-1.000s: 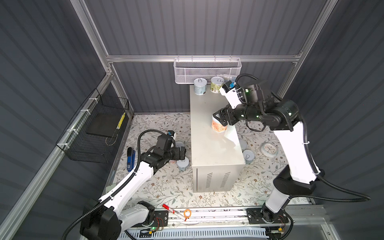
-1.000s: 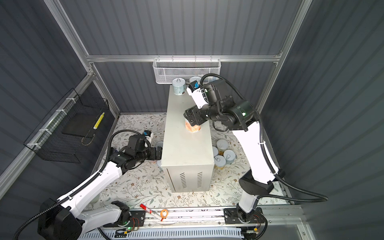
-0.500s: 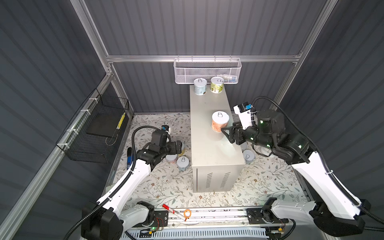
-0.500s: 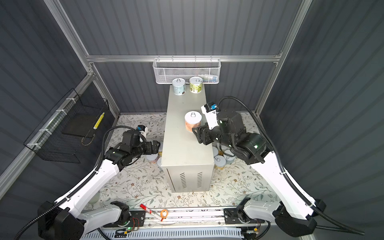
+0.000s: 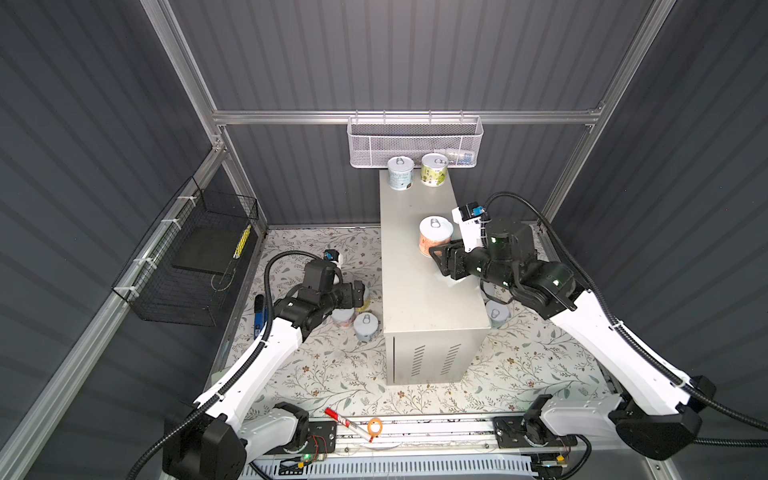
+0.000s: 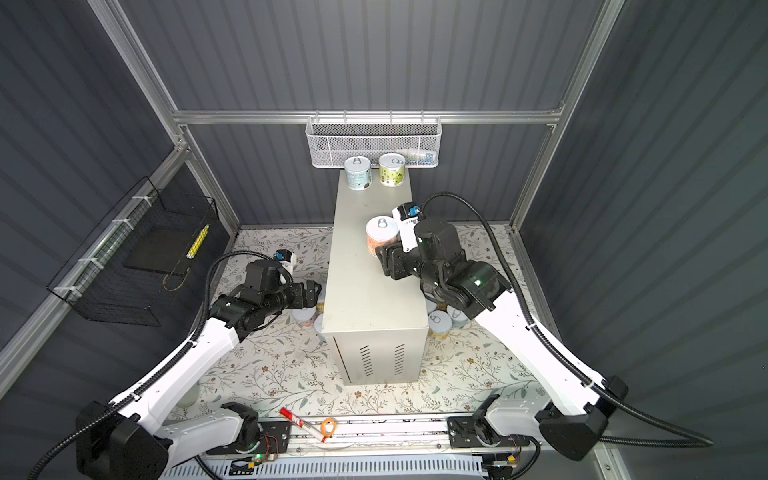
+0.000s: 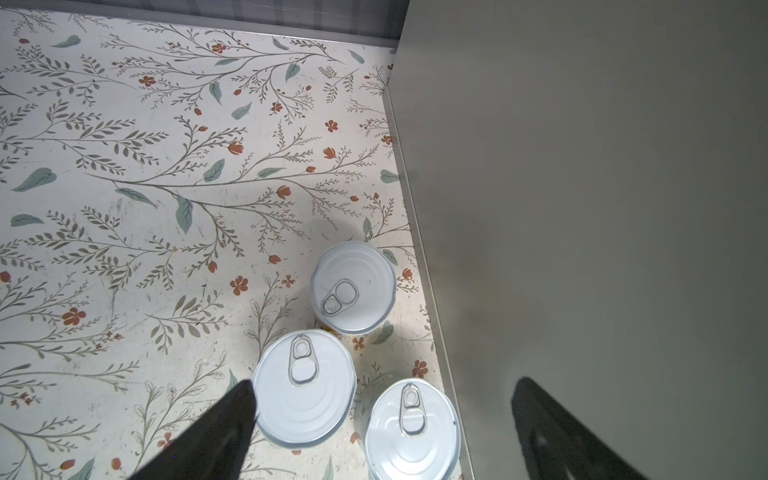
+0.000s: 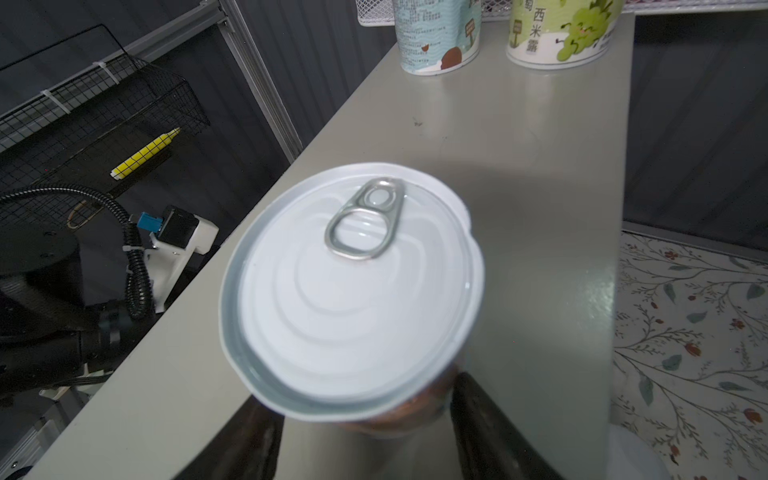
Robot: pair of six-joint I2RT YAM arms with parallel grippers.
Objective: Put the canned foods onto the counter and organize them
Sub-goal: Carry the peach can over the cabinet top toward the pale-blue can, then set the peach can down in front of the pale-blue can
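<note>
Since a second ago the right gripper has dropped a little and closed in on the orange-pink tin, and the left arm has swung in towards the counter's side. Its left gripper (image 5: 360, 291) hangs low with fingers (image 7: 232, 415) spread wide, holding nothing.

Below it three tins (image 7: 353, 286) stand upright on the floral surface (image 7: 124, 187), close beside the counter (image 5: 428, 299), with their silver pull-tab lids up.

At the counter's far end a pale blue tin (image 5: 400, 174) and a green tin (image 5: 434, 170) stand side by side. The green label reads "西米露"; the blue one's small print is too fine to read.

Nearer, by the counter's right edge, the orange-pink tin (image 5: 433, 241) stands upright, its axis vertical and its pull tab pointing towards that far pair. The right gripper (image 5: 436, 257) sits at its foot with fingers (image 8: 490, 424) partly apart. Whether they hold it between them I cannot tell.

More tins (image 6: 439, 322) stand right of the counter.
</note>
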